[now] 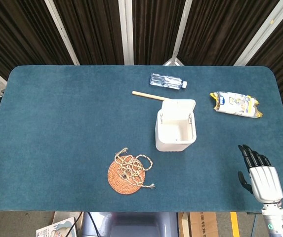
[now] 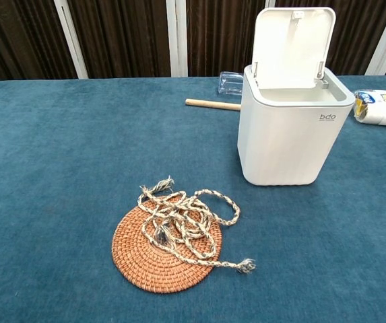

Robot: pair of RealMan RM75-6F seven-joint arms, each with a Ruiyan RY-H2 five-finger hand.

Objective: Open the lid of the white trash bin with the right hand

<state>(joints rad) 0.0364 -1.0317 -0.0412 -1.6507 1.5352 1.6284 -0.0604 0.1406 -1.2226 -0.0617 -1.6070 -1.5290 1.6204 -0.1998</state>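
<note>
Only the head view catches the right robot hand, fingers spread, empty, at the worktop's near right edge; the white trash bin, lid upright, stands well left and farther away

I see a desk covered in matt blue napped cloth. The bin is smooth white plastic, faintly ribbed. The coaster is rough woven fibre under twisted rope. The stick looks wooden, the bottle clear plastic, the packet glossy.
</note>
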